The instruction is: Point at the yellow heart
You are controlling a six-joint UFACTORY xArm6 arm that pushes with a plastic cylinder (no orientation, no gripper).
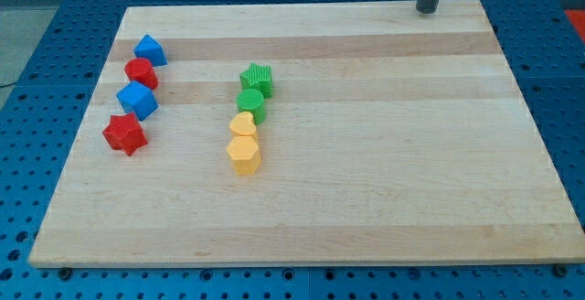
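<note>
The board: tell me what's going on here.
My tip sits at the view's top right edge of the wooden board, far from every block. The yellow heart lies mid-board, between a green block and another yellow block. Red and blue blocks line the view's left. Nothing is being pushed.

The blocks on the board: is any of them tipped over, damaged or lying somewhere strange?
Nothing stands out. The yellow heart sits in a tidy column with the other yellow block and two green blocks. My tip is far away at the view's top right edge.
</note>
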